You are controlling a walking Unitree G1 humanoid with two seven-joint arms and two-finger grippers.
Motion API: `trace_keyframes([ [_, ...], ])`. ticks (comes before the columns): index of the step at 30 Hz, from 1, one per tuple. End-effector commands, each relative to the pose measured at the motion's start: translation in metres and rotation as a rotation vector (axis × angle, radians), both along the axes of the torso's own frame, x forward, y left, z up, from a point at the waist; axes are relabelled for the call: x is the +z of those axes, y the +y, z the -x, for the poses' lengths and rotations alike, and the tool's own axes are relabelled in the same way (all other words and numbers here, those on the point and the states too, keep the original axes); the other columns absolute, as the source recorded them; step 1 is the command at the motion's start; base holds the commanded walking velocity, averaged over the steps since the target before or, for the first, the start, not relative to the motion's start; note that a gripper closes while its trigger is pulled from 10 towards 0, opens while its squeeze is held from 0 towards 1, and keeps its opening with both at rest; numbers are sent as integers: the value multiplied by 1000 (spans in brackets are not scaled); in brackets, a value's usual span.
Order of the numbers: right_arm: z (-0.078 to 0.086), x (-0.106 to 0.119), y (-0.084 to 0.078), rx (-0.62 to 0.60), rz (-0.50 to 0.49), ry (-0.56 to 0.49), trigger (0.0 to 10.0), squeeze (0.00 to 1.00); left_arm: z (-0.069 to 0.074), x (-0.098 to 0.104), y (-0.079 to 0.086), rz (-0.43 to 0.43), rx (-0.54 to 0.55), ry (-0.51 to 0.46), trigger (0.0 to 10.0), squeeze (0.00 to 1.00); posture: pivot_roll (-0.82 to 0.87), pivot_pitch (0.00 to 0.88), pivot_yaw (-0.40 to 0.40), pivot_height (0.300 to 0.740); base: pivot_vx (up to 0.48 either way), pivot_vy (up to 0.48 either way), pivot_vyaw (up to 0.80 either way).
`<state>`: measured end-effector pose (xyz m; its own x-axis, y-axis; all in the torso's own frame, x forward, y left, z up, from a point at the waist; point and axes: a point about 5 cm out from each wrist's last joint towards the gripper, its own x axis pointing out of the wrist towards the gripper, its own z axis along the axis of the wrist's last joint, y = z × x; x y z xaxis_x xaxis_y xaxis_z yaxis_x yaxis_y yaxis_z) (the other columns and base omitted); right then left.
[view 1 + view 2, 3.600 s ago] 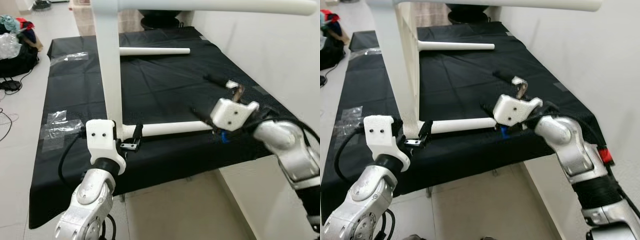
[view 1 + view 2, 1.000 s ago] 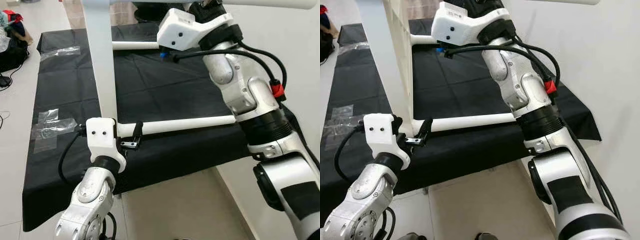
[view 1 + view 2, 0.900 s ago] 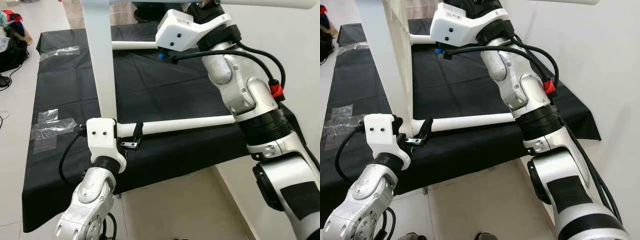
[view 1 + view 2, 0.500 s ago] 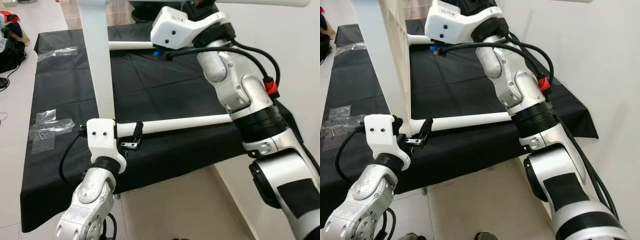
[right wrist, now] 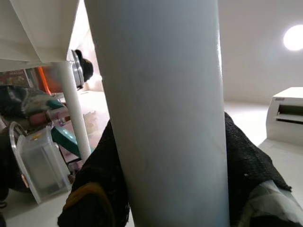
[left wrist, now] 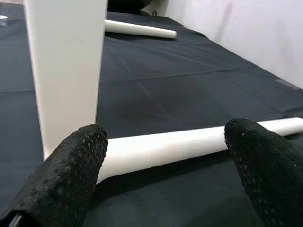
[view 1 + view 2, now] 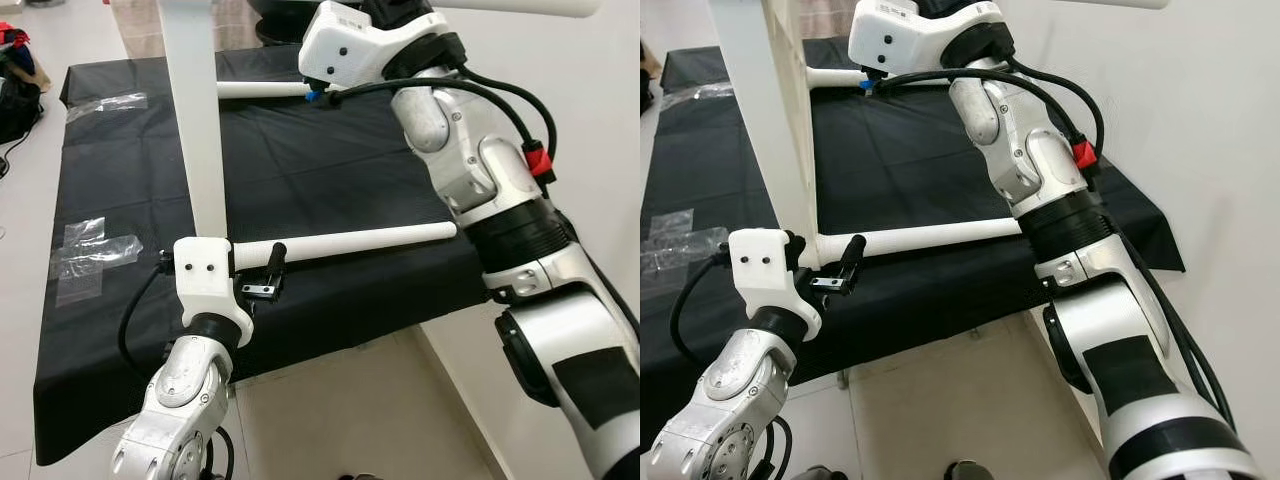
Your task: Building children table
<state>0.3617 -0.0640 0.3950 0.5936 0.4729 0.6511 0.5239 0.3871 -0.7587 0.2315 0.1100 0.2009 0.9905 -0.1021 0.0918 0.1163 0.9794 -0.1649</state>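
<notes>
A white children's table stands on its side on the black cloth (image 7: 330, 170). Its top (image 7: 195, 130) rises as an upright panel. One leg (image 7: 360, 240) sticks out low over the cloth, and another leg (image 7: 520, 6) runs across high up. My left gripper (image 7: 272, 268) is open at the base of the low leg, its fingers (image 6: 71, 175) spread apart along it. My right arm (image 7: 450, 130) reaches up, and my right gripper (image 5: 161, 156) is shut on the high leg. Another attached white leg (image 7: 262, 90) sticks out at the far end of the cloth.
A white wall (image 7: 600, 120) runs close along the right side of the cloth-covered surface. Clear tape patches (image 7: 90, 245) are stuck to the cloth on the left. Tiled floor (image 7: 340, 410) lies below the near edge, and bags (image 7: 15, 70) sit far left.
My right arm has risen from beside the low leg to the high leg and has since drifted slightly left. My left gripper has stayed at the low leg. The view shifted a little.
</notes>
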Motion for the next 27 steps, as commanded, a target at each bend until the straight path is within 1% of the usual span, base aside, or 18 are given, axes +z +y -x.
trace_keyframes([
  [1, 0, 13, 0, 66, -104, -1, 0, 0, 1, 0, -2, 23, 4, 0, 10000, 0, -8, 141, -85, 740, 0, 0, 0],
  [2, 0, 13, 0, 66, -104, -1, 0, 0, 1, 0, -2, 23, 4, 0, 10000, 0, -8, 141, -85, 740, 0, 0, 0],
  [5, -7, 31, -2, 106, -216, 27, 0, 0, 0, 0, -3, 22, 1, -1, 10000, 0, -11, 141, -82, 740, 0, 0, 0],
  [7, -7, 72, -19, 161, -453, 22, 0, 0, -1, 0, -4, 19, -3, -2, 10000, 0, -10, 139, -88, 740, 0, 0, 0],
  [8, -7, 72, -19, 161, -453, 22, 0, 0, -1, 0, -4, 19, -3, -2, 10000, 0, -10, 139, -88, 740, 0, 0, 0],
  [9, -6, 86, -28, 199, -573, 42, 0, 0, -1, 0, -4, 19, -3, -3, 10000, 0, -6, 137, -88, 740, 0, 0, 0],
  [10, -6, 86, -28, 199, -573, 42, 0, 0, -1, 0, -4, 19, -3, -3, 10000, 0, -6, 137, -88, 740, 0, 0, 0],
  [12, -4, 106, -52, 285, -828, 95, 0, 0, 0, 0, -4, 17, -2, -4, 10000, 0, 2, 139, -94, 740, 0, 0, 0],
  [13, -7, 110, -69, 334, -1000, 149, 0, 0, 0, 0, -3, 16, 0, -4, 10000, 0, 5, 141, -94, 740, 0, 0, 0],
  [16, -20, 95, -109, 425, -1421, 323, 0, 0, 1, 0, -2, 13, 3, -1, 10000, 0, 1, 144, -91, 740, 0, 0, 0],
  [17, -20, 95, -109, 425, -1421, 323, 0, 0, 1, 0, -2, 13, 3, -1, 10000, 0, 1, 144, -91, 740, 0, 0, 0],
  [18, -26, 85, -117, 425, -1516, 379, 0, 0, 1, -1, -2, 12, 2, 0, 10000, 0, 0, 146, -88, 740, 0, 0, 0],
  [19, -26, 85, -117, 425, -1516, 379, 0, 0, 1, -1, -2, 12, 2, 0, 10000, 0, 0, 146, -88, 740, 0, 0, 0],
  [20, -32, 71, -122, 403, -1599, 428, 0, 0, 1, -1, -3, 12, 0, 0, 10000, 0, 0, 146, -88, 740, 0, 0, 0],
  [21, -39, 55, -124, 325, -1603, 472, 0, 0, 1, -1, -3, 13, -2, 0, 10000, 0, -1, 147, -91, 740, 0, 0, 0],
  [24, -48, 28, -121, 207, -1583, 545, 0, 0, 1, 0, -4, 13, -4, 1, 10000, 0, 2, 150, -89, 740, 0, 0, 0],
  [25, -48, 28, -121, 207, -1583, 545, 0, 0, 1, 0, -4, 13, -4, 1, 10000, 0, 2, 150, -89, 740, 0, 0, 0],
  [27, -57, 1, -115, 112, -1530, 603, 0, 0, 2, 0, -4, 15, -3, 0, 10000, 0, 1, 150, -93, 740, 0, 0, 0],
])
